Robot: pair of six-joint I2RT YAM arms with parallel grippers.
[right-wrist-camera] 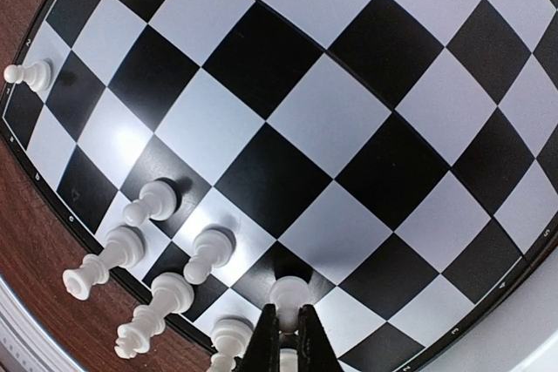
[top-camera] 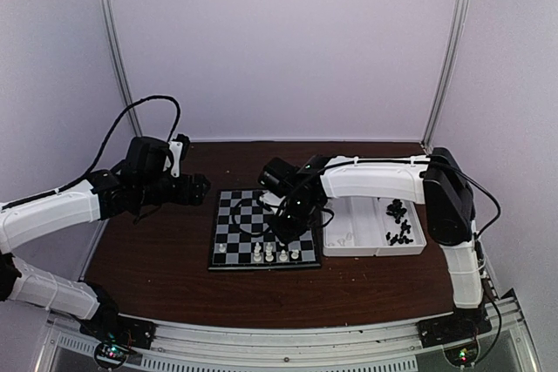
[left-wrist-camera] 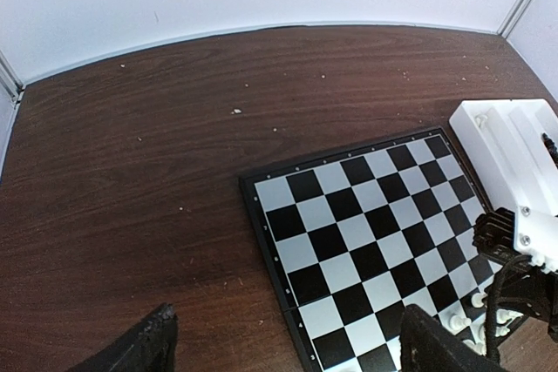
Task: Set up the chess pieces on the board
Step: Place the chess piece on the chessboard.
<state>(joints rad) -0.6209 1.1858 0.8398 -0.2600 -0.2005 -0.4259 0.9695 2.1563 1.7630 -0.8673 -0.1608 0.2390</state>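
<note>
The board (right-wrist-camera: pixel 331 119) spreads out ahead of the right gripper (right-wrist-camera: pixel 288 324), black and pale checks inside a thin dark rim. The gripper's fingers are slightly apart. One white piece (right-wrist-camera: pixel 288 289) stands right at their tips, and whether they touch it is hard to say from this angle. Left of the tips, a cluster of white pieces (right-wrist-camera: pixel 207 254) stands in the rows nearest the rim, with a lone pawn (right-wrist-camera: pixel 26 73) farther left by the edge. Open squares stretch beyond the tips. Off to this gripper's right lies the tray (top-camera: pixel 375 249), with black pieces (top-camera: pixel 399 219) in its farther compartment. The left gripper (left-wrist-camera: pixel 288 320) hangs spread wide, holding nothing. The board's corner lies ahead of it, and bare table (left-wrist-camera: pixel 131 172) runs ahead to its left.
</note>
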